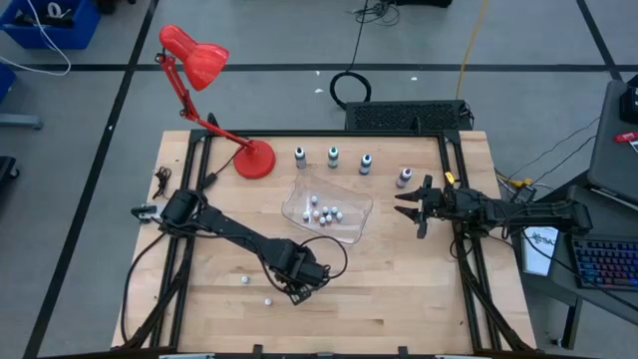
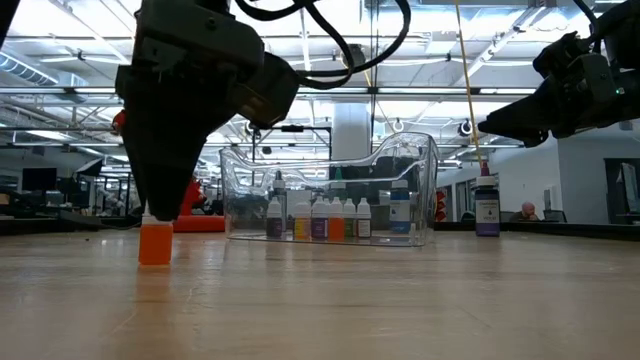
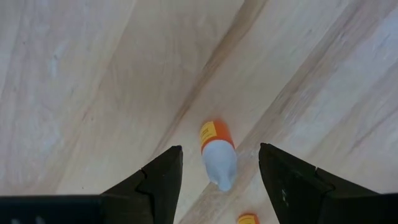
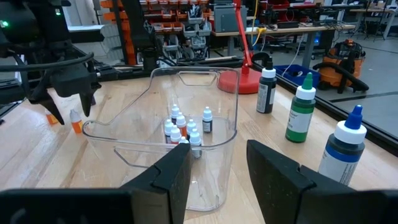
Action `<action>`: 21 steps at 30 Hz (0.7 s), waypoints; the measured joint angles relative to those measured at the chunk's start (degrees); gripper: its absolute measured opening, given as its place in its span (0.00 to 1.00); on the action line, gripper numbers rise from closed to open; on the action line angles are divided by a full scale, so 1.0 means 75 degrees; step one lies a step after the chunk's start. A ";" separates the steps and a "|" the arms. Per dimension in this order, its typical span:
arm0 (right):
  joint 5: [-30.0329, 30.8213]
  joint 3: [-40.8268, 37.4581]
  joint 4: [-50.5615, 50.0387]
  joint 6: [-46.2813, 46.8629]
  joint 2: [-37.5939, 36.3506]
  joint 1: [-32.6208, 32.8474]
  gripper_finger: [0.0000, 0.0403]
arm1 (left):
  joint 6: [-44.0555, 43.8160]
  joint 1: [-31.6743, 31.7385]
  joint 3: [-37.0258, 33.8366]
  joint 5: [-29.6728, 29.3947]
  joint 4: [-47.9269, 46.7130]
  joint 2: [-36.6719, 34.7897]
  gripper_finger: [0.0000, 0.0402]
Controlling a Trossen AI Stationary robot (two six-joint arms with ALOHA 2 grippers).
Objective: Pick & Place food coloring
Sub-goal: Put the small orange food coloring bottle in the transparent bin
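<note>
A small orange dropper bottle of food coloring (image 3: 216, 148) with a pale cap stands upright on the wooden table (image 1: 399, 289), near the front left. My left gripper (image 3: 219, 148) points straight down over it, open. One finger stands on either side of the cap, with a gap showing on both sides. In the low view the fingers (image 2: 160, 200) hide the cap above the orange body (image 2: 155, 245). My right gripper (image 1: 412, 207) waits level at the table's right, open and holding nothing, facing a clear container (image 4: 155, 93).
The clear container (image 1: 349, 227) at mid-table holds several small dropper bottles (image 4: 186, 130). Several larger colored bottles (image 1: 332, 155) stand along the far side, next to a red lamp (image 1: 254, 160). A second orange bottle (image 3: 247, 219) and another small bottle (image 1: 245, 280) stand close to my left gripper.
</note>
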 joint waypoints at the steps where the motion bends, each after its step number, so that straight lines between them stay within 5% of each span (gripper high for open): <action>1: 0.0000 0.0000 0.0000 0.0000 0.0001 0.0000 0.36 | 0.0000 0.0000 0.0000 0.0000 -0.0002 0.0000 0.53; 11: 0.0000 0.0000 0.0000 0.0000 -0.0001 0.0000 0.36 | -0.0121 -0.0039 0.0000 0.0203 -0.0002 0.0000 0.51; 21: 0.0000 0.0000 0.0000 0.0000 0.0001 0.0000 0.36 | -0.0064 -0.0035 0.0000 0.0013 0.0003 0.0000 0.22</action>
